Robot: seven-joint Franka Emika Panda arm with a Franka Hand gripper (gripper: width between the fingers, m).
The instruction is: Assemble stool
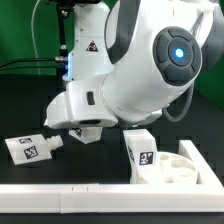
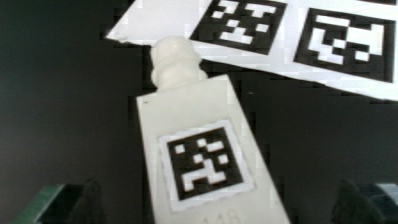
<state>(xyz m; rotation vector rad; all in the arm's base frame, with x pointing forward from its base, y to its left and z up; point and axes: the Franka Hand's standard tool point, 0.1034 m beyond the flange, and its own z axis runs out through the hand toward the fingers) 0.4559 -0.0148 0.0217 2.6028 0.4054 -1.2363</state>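
Observation:
The round white stool seat (image 1: 178,170) lies at the exterior view's lower right, sockets up. A white leg (image 1: 140,148) with a tag stands upright at its left edge. Another tagged leg (image 1: 30,148) lies flat on the black table at the left. My gripper (image 1: 85,131) hangs low over the table between them. In the wrist view a tagged leg (image 2: 199,140) lies flat between my open fingers (image 2: 63,203), its peg end pointing at the marker board (image 2: 294,35). My gripper (image 2: 222,212) is open, the jaws apart from the leg's sides. I cannot tell which leg this is.
A long white border rail (image 1: 90,200) runs along the front of the table in the exterior view. The arm's large white body (image 1: 150,60) hides the table's middle and the marker board there. Dark cables hang at the back left (image 1: 40,30).

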